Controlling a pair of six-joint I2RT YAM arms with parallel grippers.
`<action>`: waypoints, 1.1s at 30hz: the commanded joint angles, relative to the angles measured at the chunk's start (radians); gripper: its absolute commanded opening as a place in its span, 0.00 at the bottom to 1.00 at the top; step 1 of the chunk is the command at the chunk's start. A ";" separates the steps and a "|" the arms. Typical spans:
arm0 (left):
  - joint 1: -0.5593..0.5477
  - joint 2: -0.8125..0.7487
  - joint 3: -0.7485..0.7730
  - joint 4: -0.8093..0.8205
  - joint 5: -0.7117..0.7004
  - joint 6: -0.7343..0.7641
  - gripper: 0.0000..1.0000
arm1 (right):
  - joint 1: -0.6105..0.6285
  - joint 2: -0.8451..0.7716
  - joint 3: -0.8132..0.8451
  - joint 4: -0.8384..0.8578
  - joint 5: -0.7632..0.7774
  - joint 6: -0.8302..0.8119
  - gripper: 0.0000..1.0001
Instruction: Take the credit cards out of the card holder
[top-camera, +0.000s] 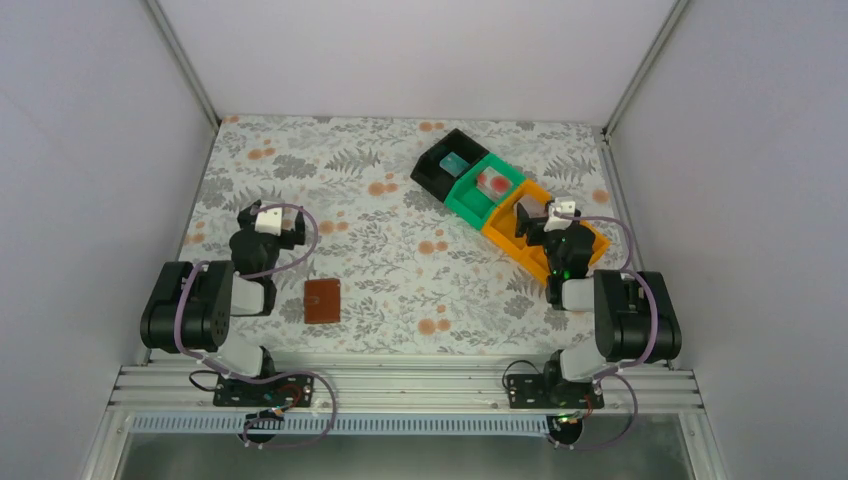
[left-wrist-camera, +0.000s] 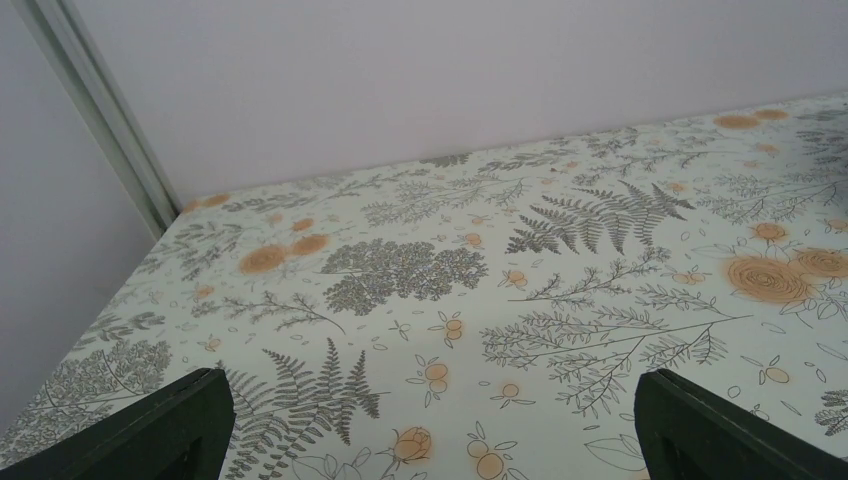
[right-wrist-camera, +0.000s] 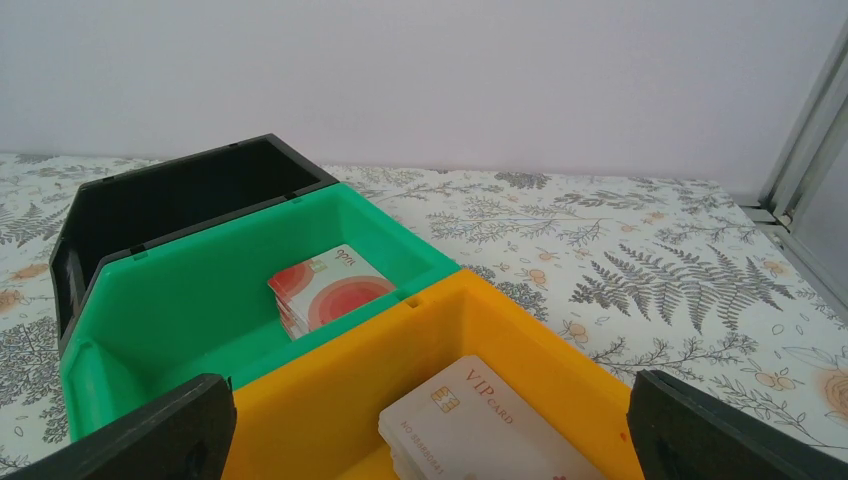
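Brown leather-look on its outer face, the card holder (top-camera: 322, 301) lay flat and folded shut on the floral counter (top-camera: 400, 260). It sat near the front edge, just right of the left arm, with nothing touching it. The left end effector (left-wrist-camera: 430, 390) hung farther back, its fingers spread wide above bare counter. Well apart, at the far right, three joined bins held cards: a teal card (top-camera: 456, 163) in the black bin (top-camera: 432, 172), a red card (right-wrist-camera: 333, 290) in the green bin (right-wrist-camera: 200, 300), and a pale card (right-wrist-camera: 470, 420) marked VIP in the orange bin (right-wrist-camera: 540, 340). The right end effector (right-wrist-camera: 428, 388) hovered over the orange bin, spread and empty.
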 joint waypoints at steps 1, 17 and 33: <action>-0.003 0.003 0.013 0.036 0.008 -0.011 1.00 | -0.004 0.008 0.017 0.019 0.002 -0.014 0.99; 0.029 -0.109 0.292 -0.486 0.043 -0.045 1.00 | -0.009 -0.423 0.232 -0.491 -0.047 0.160 0.99; 0.135 -0.163 0.826 -2.194 0.444 0.530 1.00 | 0.766 -0.092 0.768 -1.238 -0.038 0.634 0.85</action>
